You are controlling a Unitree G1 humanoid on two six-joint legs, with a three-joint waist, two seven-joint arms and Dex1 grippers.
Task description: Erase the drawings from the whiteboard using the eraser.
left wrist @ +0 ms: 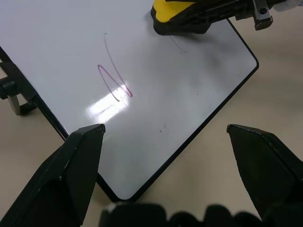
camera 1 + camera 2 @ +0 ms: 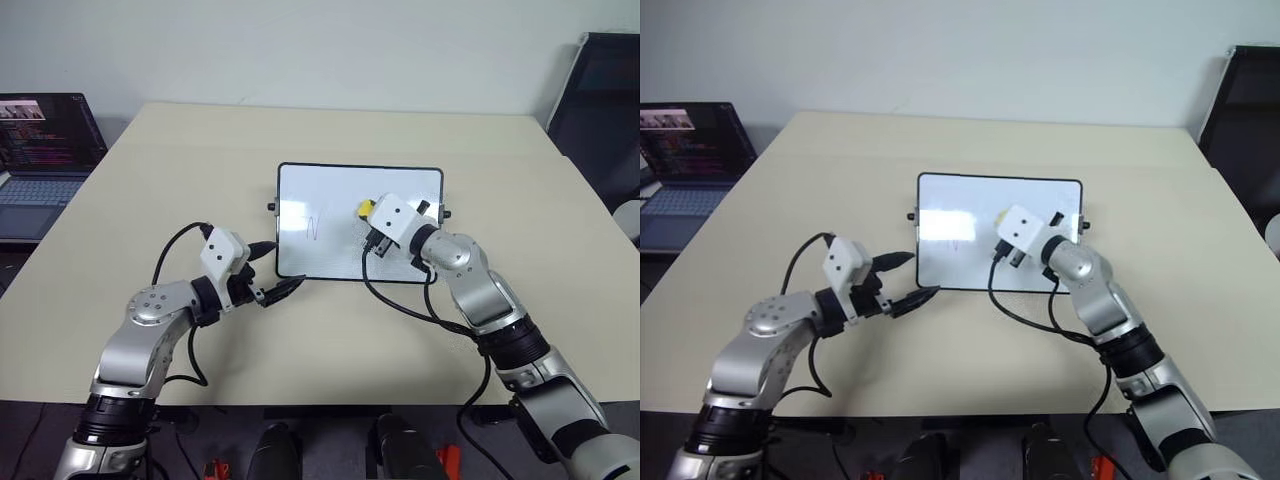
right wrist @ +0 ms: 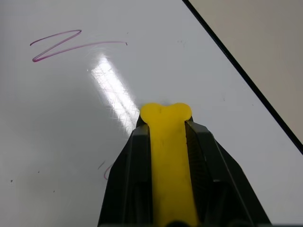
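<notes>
The whiteboard (image 2: 335, 190) lies flat in the middle of the beige table. One of the drawings, a thin purple "N" squiggle (image 2: 313, 229), sits on its left half and also shows in the wrist views (image 1: 115, 80) (image 3: 56, 45). A faint leftover stroke (image 1: 179, 46) lies beside the eraser. My right gripper (image 2: 369, 214) is shut on the yellow eraser (image 3: 166, 142), whose dark underside rests on the board's right half (image 1: 171, 12). My left gripper (image 2: 278, 268) is open at the board's near left corner, with nothing between its fingers.
An open laptop (image 2: 40, 150) stands off the table's left side. A dark screen (image 2: 600, 100) is at the far right. Black cables hang from both wrists over the table's near part.
</notes>
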